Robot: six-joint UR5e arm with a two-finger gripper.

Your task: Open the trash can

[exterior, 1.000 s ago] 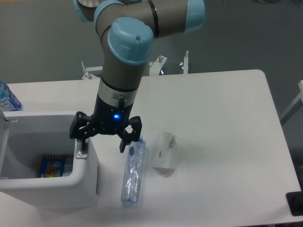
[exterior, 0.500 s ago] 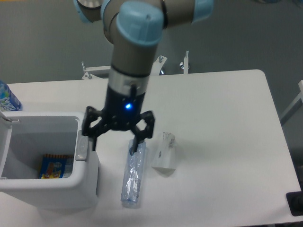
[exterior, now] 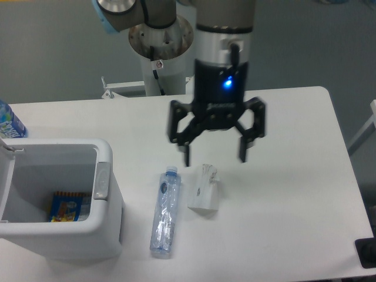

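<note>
The trash can (exterior: 59, 200) is sitting at the lower left of the frame, and its top is wide open, so we are looking right down inside it. A colorful packet (exterior: 64, 207) is lying at the bottom. The small grey tab (exterior: 102, 180) is showing on the right side of its rim. A second ago the gripper (exterior: 214, 157) was right over that tab, with one finger down on it. Now it is moving away, up and to the right, toward the middle of the frame. It is hanging above the table (exterior: 282, 176) with its two fingers spread wide apart and nothing between them. A clear water bottle (exterior: 164, 212) is lying just right of the can, and a small white wrapper (exterior: 204, 189) is lying beside the bottle, under the gripper. Because the can is open and the gripper is letting go and leaving, the job is looking finished.
</note>
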